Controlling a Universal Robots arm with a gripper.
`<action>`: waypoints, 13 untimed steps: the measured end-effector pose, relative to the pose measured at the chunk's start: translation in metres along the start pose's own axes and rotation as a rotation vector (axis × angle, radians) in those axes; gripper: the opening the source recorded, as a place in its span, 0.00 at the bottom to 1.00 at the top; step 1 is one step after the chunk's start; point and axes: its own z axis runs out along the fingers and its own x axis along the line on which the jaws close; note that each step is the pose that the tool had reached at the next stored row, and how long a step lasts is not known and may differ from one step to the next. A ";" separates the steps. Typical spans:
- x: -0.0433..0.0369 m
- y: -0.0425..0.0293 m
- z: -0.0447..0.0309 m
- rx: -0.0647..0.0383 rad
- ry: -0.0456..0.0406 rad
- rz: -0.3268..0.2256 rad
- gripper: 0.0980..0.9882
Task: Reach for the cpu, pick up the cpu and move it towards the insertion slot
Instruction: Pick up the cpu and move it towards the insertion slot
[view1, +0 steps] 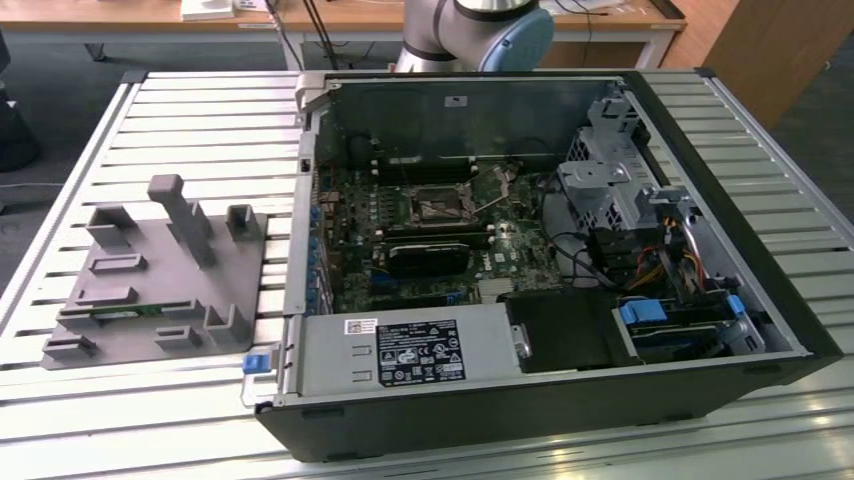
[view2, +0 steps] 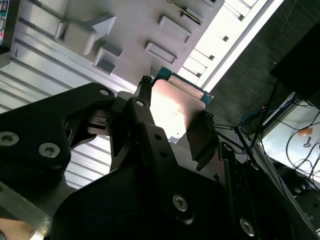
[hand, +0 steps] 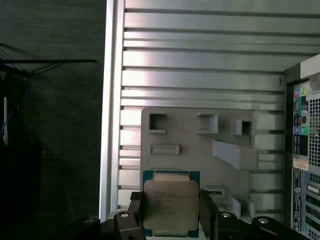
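Gripper (hand: 172, 214) jaws are closed in on the chip (hand: 169, 200), with a black finger (hand: 136, 212) pressed to each of two opposite edges. In the first wrist view the chip's printed silver lid faces the camera. The second wrist view has the same chip (view2: 174, 107) pinched between the fingers (view2: 202, 137), its shiny face catching the light.

Beyond the chip lies the grey fixture plate (hand: 190, 132) with its raised blocks and pockets, resting on the slatted metal surface (hand: 200, 55). I cannot tell whether the chip touches the plate.

In the exterior view that plate (view1: 147, 290) sits on the surface (view1: 200, 120) at the exterior view's left, just beside the open computer case (view1: 534, 410). Inside the case the labelled power supply (view1: 400, 352) is nearest, then a long black card (view1: 427, 257). Just past the card is the socket (view1: 438, 207), a square metal frame with a dark centre, well apart from the plate. At the far edge of the case stands the robot arm (view1: 481, 30), with wooden desks (view1: 360, 15) behind it.
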 end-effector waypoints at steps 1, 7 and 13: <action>0.0000 0.0001 -0.0028 0.000 -0.0001 0.000 0.49; -0.0068 0.0002 -0.0052 0.000 0.0000 0.000 0.49; -0.0192 0.0000 -0.0053 0.000 0.0000 0.000 0.49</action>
